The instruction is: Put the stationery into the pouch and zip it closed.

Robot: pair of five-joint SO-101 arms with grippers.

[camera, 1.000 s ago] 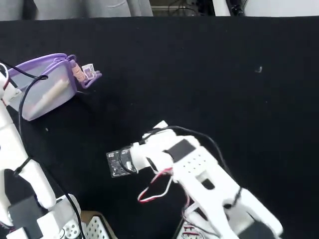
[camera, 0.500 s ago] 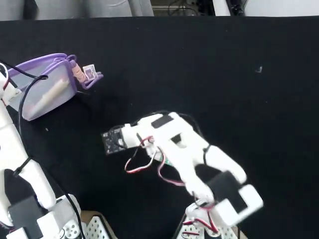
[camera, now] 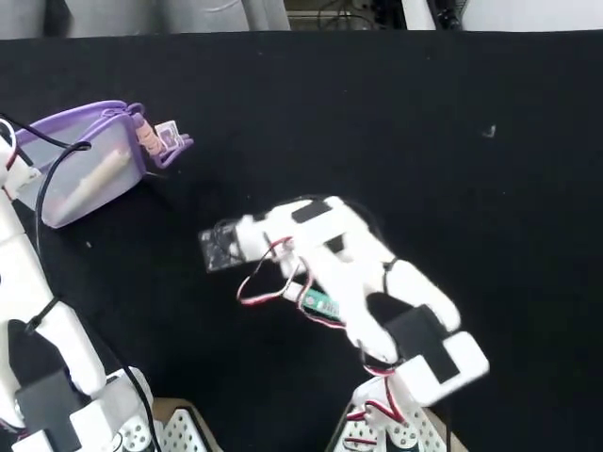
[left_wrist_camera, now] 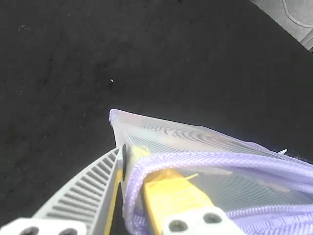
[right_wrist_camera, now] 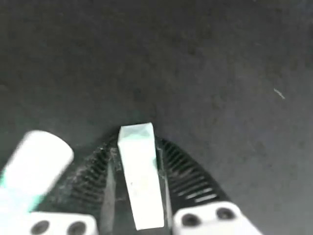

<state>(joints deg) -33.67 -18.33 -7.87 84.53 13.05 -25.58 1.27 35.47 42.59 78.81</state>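
Observation:
A clear pouch (camera: 85, 160) with a purple zip edge lies tilted at the far left, a pale stick-shaped item (camera: 96, 173) inside it. Its mouth faces right, with a small pink and white tag (camera: 162, 138) at that end. My left gripper (left_wrist_camera: 131, 161) is shut on the pouch's purple rim (left_wrist_camera: 205, 161), one grey finger (left_wrist_camera: 83, 196) outside and one yellow finger (left_wrist_camera: 171, 196) inside. My right arm (camera: 330, 264) stands over the table's middle front, its wrist pointing left. My right gripper (right_wrist_camera: 138, 146) is shut on a small white block (right_wrist_camera: 141, 181), held above the black cloth.
The table is covered in black cloth (camera: 424, 141), bare across the back and right. Both arm bases (camera: 113, 414) sit at the front edge. Loose red and white wires (camera: 268, 282) hang from the right arm.
My right gripper has come down and shut on the white block. The left arm and pouch have not moved.

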